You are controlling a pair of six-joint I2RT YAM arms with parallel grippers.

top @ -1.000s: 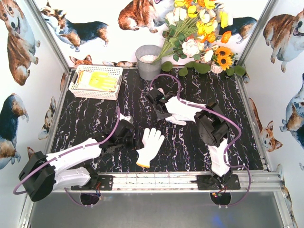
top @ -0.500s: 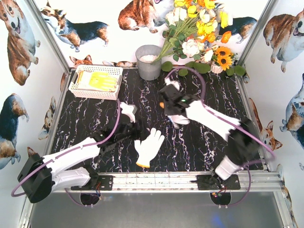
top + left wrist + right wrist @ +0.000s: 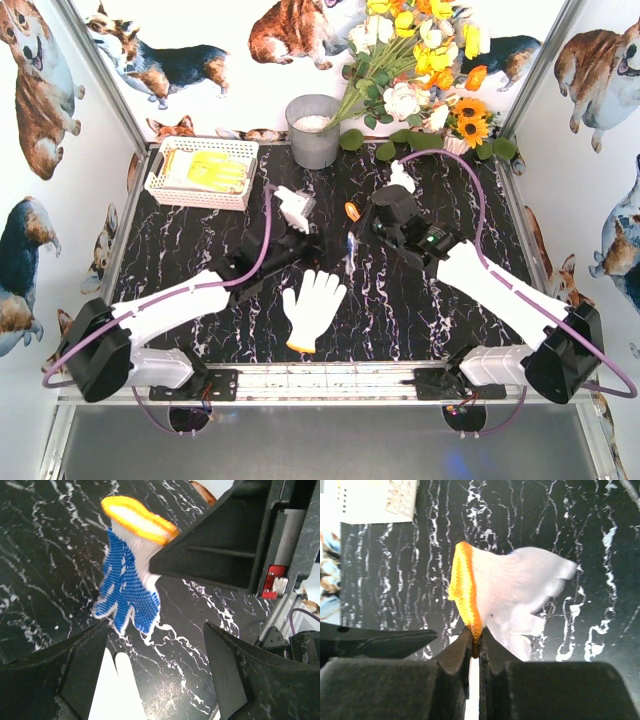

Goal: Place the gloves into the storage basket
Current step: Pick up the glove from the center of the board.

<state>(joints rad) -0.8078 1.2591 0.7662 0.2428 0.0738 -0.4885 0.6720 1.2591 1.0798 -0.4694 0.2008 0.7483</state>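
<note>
**Right gripper holds blue-palm glove in the air; left gripper open next to it**

Right gripper [image 3: 476, 647]: jaws pinched tight on the orange cuff of one glove. That held glove [image 3: 127, 592] hangs clear of the table [image 3: 160, 250], cuff up and fingers down. Its blue palm faces the left wrist camera and its white back faces the right wrist camera. It is over mid-table, right of the basket [image 3: 200, 196] and well apart from it.

Left gripper [image 3: 155, 640]: jaws spread wide, nothing in them. It is aimed at the held glove from close by; cannot tell if it touches.

A second glove [image 3: 313, 303], white, lies flat on the table nearer the arm bases. Its fingers point away from the bases and its orange cuff points toward them. It is not gripped.

The basket sits in the back-left corner with yellow gloves [image 3: 215, 170] lying inside. A grey bucket [image 3: 313, 135] and flowers [image 3: 420, 60] stand along the back edge.
</note>
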